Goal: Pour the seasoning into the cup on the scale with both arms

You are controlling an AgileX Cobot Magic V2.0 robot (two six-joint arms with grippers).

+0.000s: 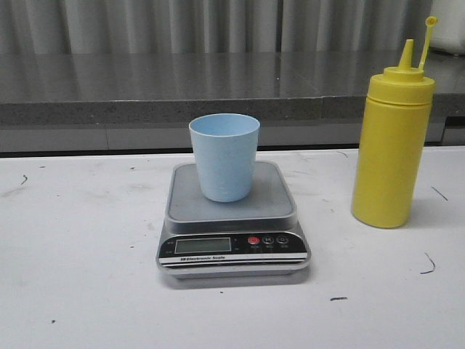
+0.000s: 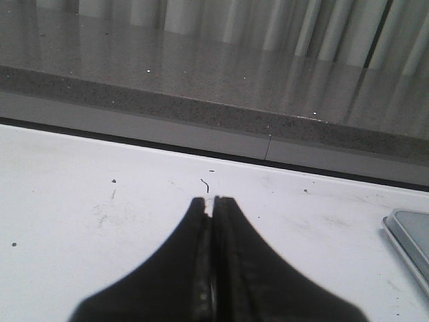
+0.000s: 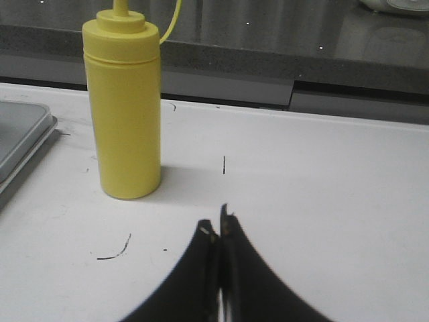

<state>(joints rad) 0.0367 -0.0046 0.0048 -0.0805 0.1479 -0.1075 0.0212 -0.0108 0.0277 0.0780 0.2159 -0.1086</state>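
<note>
The pale blue cup (image 1: 224,156) stands upright on the silver-grey scale (image 1: 231,218) at the middle of the white table. The yellow seasoning bottle (image 1: 392,145) stands upright to the right of the scale, its cap off the nozzle on its tether. It also shows in the right wrist view (image 3: 124,107), ahead of my right gripper (image 3: 216,225), which is shut and empty over the table. My left gripper (image 2: 211,201) is shut and empty over bare table; a corner of the scale (image 2: 410,235) shows at that view's edge. Neither arm shows in the front view.
A grey stone ledge (image 1: 218,87) runs along the table's far edge with a curtain behind it. The white table (image 1: 80,240) carries small dark scuff marks.
</note>
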